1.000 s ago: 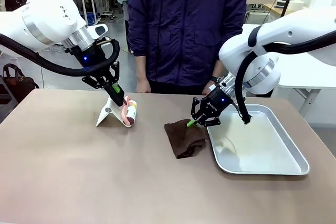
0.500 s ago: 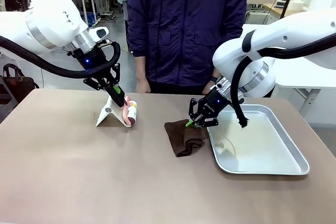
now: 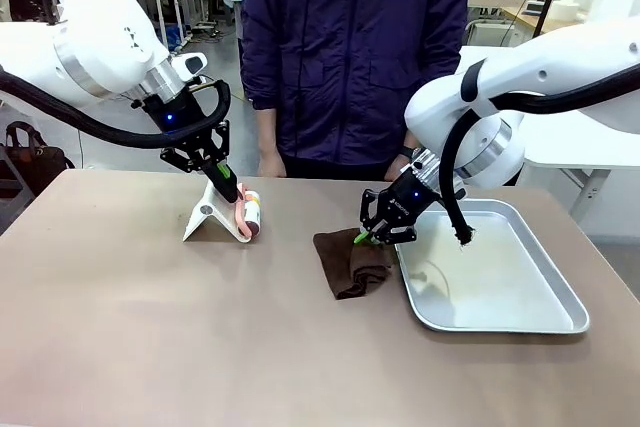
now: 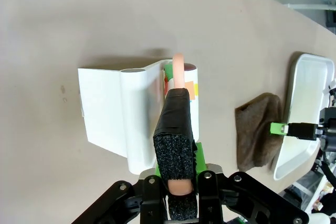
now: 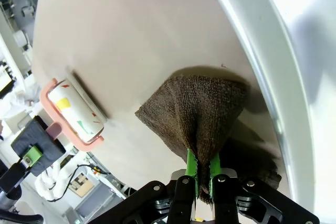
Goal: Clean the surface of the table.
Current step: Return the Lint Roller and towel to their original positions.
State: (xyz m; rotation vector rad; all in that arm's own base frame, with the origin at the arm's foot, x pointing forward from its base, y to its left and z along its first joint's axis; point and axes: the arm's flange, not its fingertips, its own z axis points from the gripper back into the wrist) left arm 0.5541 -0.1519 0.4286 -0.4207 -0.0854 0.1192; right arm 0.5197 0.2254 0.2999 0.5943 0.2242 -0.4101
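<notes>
**Both tools gripped, wiping about to start**

Over the last second our right gripper [image 3: 366, 234] has barely moved, and the brown cloth [image 3: 352, 263] has stayed in place beside the tray. Our left gripper [image 3: 226, 187] has barely shifted. We judge the cloth is being held still, ready to begin wiping.

The right gripper's green pads are pinched narrow on a bunched corner of the cloth, which lies on the table just beside the silver tray [image 3: 500, 287]. The left gripper is clamped on the pink handle of the lint roller [image 3: 250, 215], whose roll rests against its white stand [image 3: 208, 215] near the table's far edge, left of centre.
</notes>
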